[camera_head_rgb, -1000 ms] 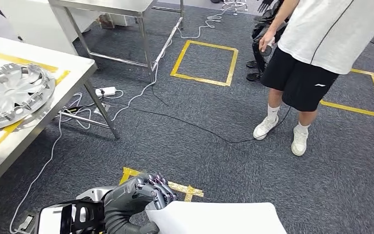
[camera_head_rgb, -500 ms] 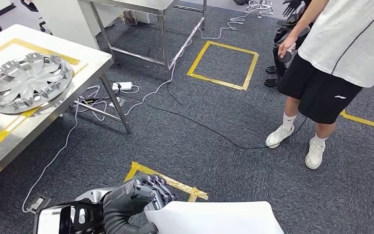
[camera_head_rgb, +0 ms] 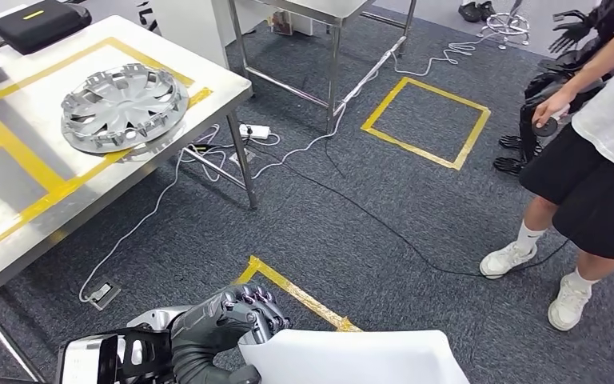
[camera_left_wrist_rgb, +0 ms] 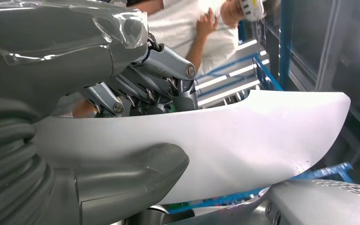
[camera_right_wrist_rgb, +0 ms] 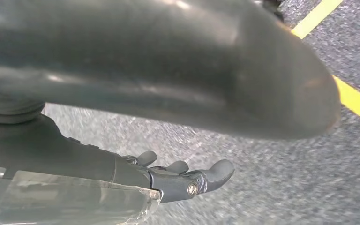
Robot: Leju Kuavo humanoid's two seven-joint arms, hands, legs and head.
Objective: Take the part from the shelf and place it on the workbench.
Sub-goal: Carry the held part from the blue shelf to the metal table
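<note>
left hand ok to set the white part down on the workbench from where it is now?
Probably not yet. The left hand grips the white part low over the carpet, and the workbench edge lies off to its left with open floor between. No obstacle, just too far.

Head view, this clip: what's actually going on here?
The robot's left hand grips one end of a white curved part, carried low in front of its body. The workbench with yellow tape lies ahead to the left and bears a silver wheel cover; the part is not yet on it. A person stands to the right on the carpet. The right hand hangs over the floor, fingers apart, holding nothing.
</note>
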